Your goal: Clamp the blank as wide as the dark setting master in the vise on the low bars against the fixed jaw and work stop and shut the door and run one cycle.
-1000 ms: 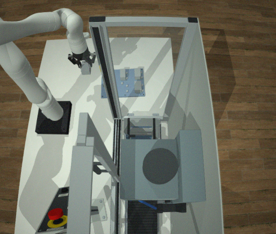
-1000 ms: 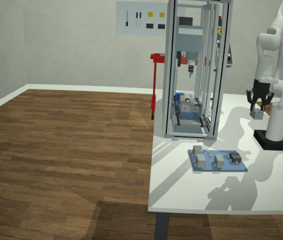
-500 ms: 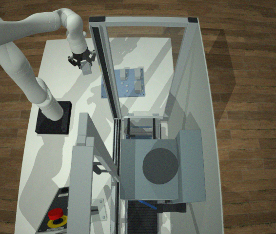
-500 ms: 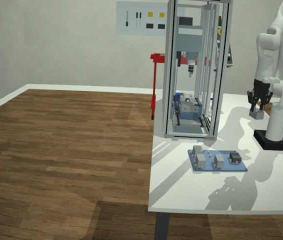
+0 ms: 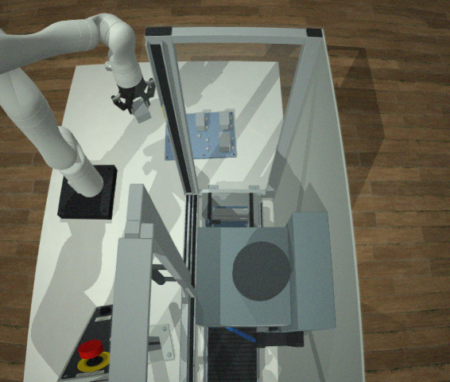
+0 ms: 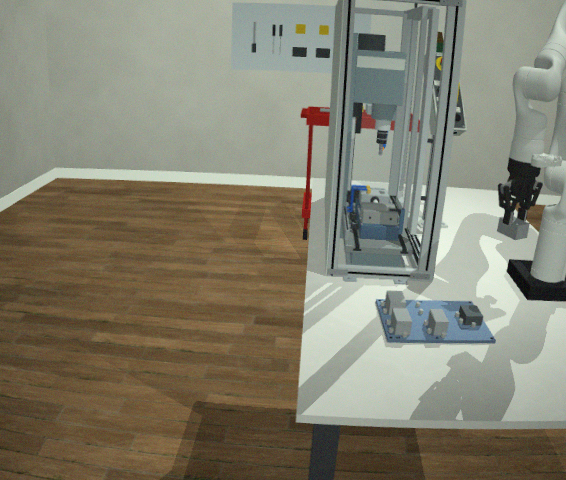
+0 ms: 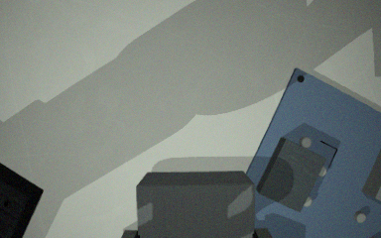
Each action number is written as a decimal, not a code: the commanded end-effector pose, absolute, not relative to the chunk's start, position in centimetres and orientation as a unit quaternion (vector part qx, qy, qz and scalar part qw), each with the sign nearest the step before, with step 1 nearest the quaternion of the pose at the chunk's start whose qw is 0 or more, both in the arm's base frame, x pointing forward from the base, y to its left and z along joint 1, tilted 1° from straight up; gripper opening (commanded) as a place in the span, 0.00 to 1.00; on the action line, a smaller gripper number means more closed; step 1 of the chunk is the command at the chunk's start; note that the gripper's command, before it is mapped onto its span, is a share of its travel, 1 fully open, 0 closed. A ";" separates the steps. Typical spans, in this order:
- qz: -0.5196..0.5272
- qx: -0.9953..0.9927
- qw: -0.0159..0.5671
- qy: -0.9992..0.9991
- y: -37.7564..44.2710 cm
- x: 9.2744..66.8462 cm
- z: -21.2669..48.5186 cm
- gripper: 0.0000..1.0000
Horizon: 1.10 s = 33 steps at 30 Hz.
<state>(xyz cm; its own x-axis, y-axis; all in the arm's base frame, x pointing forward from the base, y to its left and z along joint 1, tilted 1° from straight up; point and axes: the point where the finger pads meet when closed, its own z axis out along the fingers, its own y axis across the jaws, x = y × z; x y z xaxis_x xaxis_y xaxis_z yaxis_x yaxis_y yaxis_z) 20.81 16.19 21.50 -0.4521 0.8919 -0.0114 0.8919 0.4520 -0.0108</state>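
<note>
My gripper (image 5: 137,104) (image 6: 515,220) (image 7: 195,234) is shut on a plain grey blank (image 5: 141,113) (image 6: 513,228) (image 7: 195,210), held in the air between the robot base and the plate. The blue plate (image 5: 213,154) (image 6: 459,334) (image 7: 346,104) carries the dark setting master (image 6: 470,314) (image 7: 296,174) and three lighter blanks, one of them nearest the front left (image 6: 401,321); all stand upright. The vise (image 6: 380,230) is inside the guard (image 6: 443,155), partly hidden; its low bars and work stop cannot be made out. The black knob (image 5: 105,309) shows; the green button is hidden. The door's position is unclear.
A tall guard post (image 5: 172,118) rises between my gripper and the plate in the top view. The machine head (image 5: 208,271) (image 6: 379,85) hangs over the vise. The black robot base (image 5: 108,177) (image 6: 547,294) (image 7: 4,198) is nearby. A red stop button (image 5: 90,349) is on the control panel.
</note>
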 end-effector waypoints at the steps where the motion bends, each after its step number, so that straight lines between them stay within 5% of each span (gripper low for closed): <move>1: -0.007 0.523 0.002 0.852 16.2 20.8 21.5 0.10; 33: -0.007 0.315 0.000 0.949 16.2 20.8 21.5 0.10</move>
<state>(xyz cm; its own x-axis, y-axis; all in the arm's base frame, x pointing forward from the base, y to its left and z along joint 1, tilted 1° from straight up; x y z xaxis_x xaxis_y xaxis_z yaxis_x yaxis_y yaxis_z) 20.81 16.19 21.50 -0.8002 0.5997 -0.0065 0.5998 0.8000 -0.0151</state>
